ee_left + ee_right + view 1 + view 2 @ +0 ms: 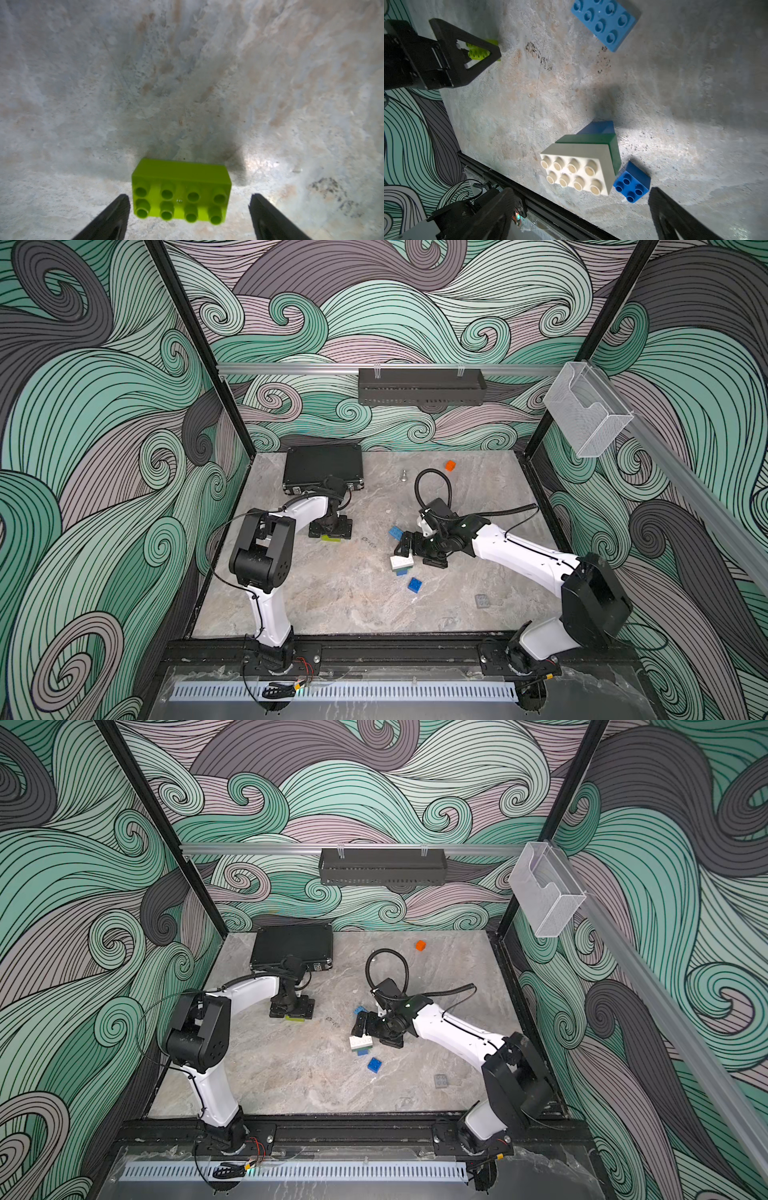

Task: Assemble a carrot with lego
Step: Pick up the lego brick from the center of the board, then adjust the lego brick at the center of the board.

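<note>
Between left claw [189, 197] jaws, open and holding nothing: lime brick [180, 176], studs up on tabletop [83, 104], long axis spanning the gap. Right claw [580, 190], also wide open and empty, sits at part-built carrot [577, 153], well apart from brick.

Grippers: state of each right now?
Left gripper: open, astride the lime brick, not gripping it.
Right gripper: open, empty, by the white-topped stack.
</note>
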You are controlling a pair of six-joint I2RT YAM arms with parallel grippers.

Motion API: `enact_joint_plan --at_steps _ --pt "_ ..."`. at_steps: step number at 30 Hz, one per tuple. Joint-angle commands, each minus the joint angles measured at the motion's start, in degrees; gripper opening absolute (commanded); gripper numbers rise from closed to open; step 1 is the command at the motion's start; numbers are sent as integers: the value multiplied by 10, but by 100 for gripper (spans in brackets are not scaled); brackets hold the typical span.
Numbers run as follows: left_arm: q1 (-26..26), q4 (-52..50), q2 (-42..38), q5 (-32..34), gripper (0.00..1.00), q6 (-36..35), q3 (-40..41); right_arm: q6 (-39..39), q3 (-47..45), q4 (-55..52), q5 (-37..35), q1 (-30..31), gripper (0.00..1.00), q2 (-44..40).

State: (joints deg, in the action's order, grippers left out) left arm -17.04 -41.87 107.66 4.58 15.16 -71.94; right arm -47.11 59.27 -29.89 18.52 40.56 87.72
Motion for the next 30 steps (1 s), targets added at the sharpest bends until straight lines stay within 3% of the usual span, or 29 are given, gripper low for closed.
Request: enact_joint_plan --at_steps 1,30 --pt "1 3 12 -11 90 11 3 -18 -11 29 19 2 99 9" --pt "0 4 17 -24 84 19 3 -58 -43 119 44 17 99 37"
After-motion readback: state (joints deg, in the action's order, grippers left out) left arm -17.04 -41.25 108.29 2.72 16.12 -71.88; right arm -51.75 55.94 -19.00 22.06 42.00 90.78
